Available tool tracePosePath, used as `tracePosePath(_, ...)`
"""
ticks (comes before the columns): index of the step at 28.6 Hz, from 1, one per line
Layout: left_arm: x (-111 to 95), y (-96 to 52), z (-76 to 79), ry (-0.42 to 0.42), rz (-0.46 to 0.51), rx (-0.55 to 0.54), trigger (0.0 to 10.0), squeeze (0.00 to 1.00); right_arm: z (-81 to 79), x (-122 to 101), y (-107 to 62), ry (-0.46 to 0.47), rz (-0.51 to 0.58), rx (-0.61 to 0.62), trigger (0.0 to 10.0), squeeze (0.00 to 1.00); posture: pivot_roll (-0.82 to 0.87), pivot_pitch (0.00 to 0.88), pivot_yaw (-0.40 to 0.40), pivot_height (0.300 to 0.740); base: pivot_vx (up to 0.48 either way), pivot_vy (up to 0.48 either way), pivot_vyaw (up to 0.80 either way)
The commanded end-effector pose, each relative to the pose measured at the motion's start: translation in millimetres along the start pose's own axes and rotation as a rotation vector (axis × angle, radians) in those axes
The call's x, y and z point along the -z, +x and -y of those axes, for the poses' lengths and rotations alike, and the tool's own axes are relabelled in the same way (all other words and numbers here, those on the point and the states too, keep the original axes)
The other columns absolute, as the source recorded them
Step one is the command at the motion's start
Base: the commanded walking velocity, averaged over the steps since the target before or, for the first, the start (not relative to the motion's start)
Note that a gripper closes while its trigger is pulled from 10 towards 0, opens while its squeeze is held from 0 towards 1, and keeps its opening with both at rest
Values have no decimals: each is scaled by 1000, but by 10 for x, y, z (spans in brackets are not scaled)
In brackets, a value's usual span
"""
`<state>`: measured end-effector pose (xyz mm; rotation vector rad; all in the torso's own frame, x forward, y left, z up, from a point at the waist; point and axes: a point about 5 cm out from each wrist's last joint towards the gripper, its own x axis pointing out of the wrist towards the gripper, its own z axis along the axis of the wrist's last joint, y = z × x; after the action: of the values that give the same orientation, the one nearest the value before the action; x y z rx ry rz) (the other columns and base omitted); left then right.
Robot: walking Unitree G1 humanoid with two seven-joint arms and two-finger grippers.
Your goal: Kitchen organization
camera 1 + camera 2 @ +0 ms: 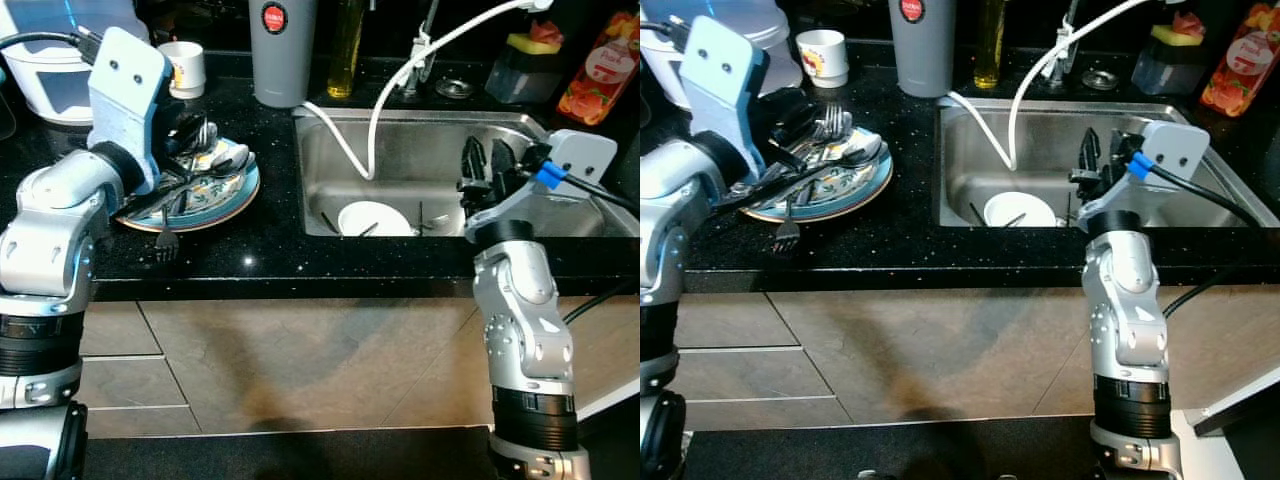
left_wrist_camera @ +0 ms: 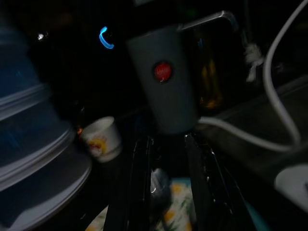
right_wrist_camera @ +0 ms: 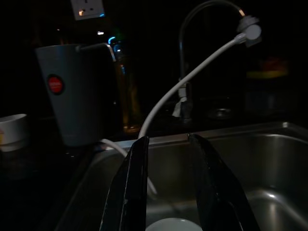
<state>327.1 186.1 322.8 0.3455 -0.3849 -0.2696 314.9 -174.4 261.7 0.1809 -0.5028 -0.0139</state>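
Note:
A floral plate (image 1: pixel 228 203) on the black counter holds a pile of cutlery (image 1: pixel 218 160); one fork (image 1: pixel 166 240) hangs off its near rim onto the counter. My left gripper (image 1: pixel 195 140) hovers low over that pile, open. In the left wrist view a shiny spoon (image 2: pixel 159 185) lies between its fingers (image 2: pixel 132 192). A steel sink (image 1: pixel 400 150) holds a white bowl (image 1: pixel 372 218). My right gripper (image 1: pixel 485 165) is over the sink's right half, open, with nothing between its fingers (image 3: pixel 132 192).
A tall grey tumbler (image 1: pixel 283 50), a small white cup (image 1: pixel 185 68) and an oil bottle (image 1: pixel 345 50) stand behind the plate. A white hose (image 1: pixel 385 100) loops from the tap into the sink. A sponge holder (image 1: pixel 530 60) and a red bottle (image 1: pixel 600 70) are far right.

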Motion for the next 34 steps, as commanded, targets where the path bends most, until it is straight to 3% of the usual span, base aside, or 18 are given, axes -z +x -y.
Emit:
tracePosePath(1, 12, -11, 51, -40, 32, -51, 10000, 0, 16, -20, 7, 23, 6, 6, 10000, 0, 79, 54, -32, 740, 0, 0, 0)
tracePosePath(6, 34, -10, 124, -111, 34, -89, 10000, 0, 55, -59, 24, 54, 15, 20, 10000, 0, 71, 52, -33, 740, 0, 0, 0)
tracePosePath(19, 44, 7, 210, -87, 92, -132, 10000, 0, 83, -97, 67, 18, 44, 29, 10000, 0, 70, 44, -29, 740, 0, 0, 0)
tracePosePath(20, 72, -5, 193, -60, 62, -107, 10000, 0, 78, -116, 82, 0, 53, 20, 10000, 0, 68, 35, -30, 740, 0, 0, 0)
tracePosePath(24, 104, -38, 112, -111, -11, -52, 10000, 0, 88, -132, 80, -23, 58, 11, 10000, 0, 69, 32, -32, 740, 0, 0, 0)
tracePosePath(26, 96, -113, 71, -135, -61, 36, 10000, 0, 106, -127, 65, -37, 54, 7, 10000, 0, 69, 32, -32, 740, 0, 0, 0)
tracePosePath(29, 81, -211, 72, -64, -70, 93, 10000, 0, 126, -110, 51, -43, 49, 10, 10000, 0, 80, 30, -27, 740, 0, 0, 0)
tracePosePath(30, 218, -305, 95, 25, -175, 113, 10000, 0, 134, -90, 45, -43, 43, 16, 10000, 0, 80, 30, -27, 740, 0, 0, 0)
tracePosePath(34, 357, -370, 54, 58, -275, 98, 10000, 0, 121, -78, 51, -44, 41, 13, 10000, 0, 93, 35, -29, 740, 0, 0, 0)
